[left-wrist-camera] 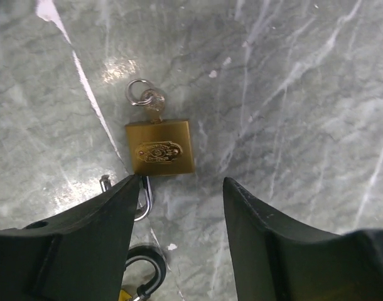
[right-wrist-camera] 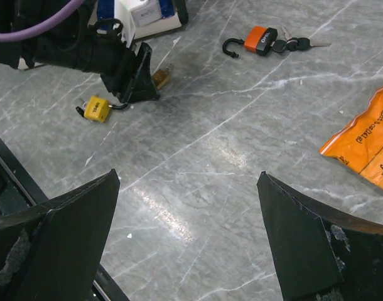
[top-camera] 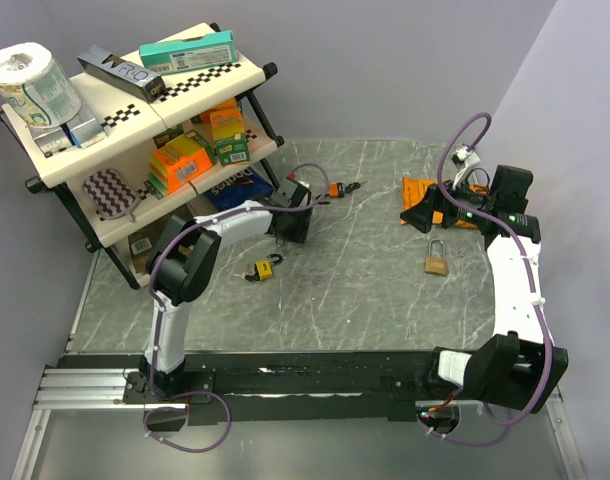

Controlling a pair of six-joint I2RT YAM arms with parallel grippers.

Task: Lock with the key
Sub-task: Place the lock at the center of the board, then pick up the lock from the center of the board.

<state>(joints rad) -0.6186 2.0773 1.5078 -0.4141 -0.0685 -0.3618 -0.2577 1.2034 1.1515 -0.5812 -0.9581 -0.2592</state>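
From above, the left arm stretches to mid-table. The left gripper (top-camera: 285,232) points down, just right of the shelf (top-camera: 135,140). I cannot tell its gap from up here. A yellow lock (top-camera: 259,269) lies just on the near side of it. An orange lock (top-camera: 337,188) sits farther back, its keys beside it. Over on the right, the right gripper (top-camera: 421,216) hangs beside an orange packet (top-camera: 421,188). A 2nd brass lock (top-camera: 436,262) lies flat on the table (top-camera: 365,290), a little nearer than that gripper.

From the left wrist, the brass lock (left-wrist-camera: 160,147) lies flat on the marble, just past the fingertips and closer to the left finger. The key (left-wrist-camera: 155,108) is in its base, and a ring (left-wrist-camera: 140,93) hangs off the key's end. The shackle points back toward the gripper and runs under the left fingertip. The jaws stand partway apart with two lock shackles lying on the marble between them, so they hold nothing.

From the right wrist, the right jaws are spread wide over bare table and also hold nothing. Across the table the left gripper stands tip-down. The yellow lock is just beside it, and a glint of brass shows behind its fingers. The orange lock's shackle is swung open, and its dark-headed keys trail to the right. The packet cuts in at the right edge.
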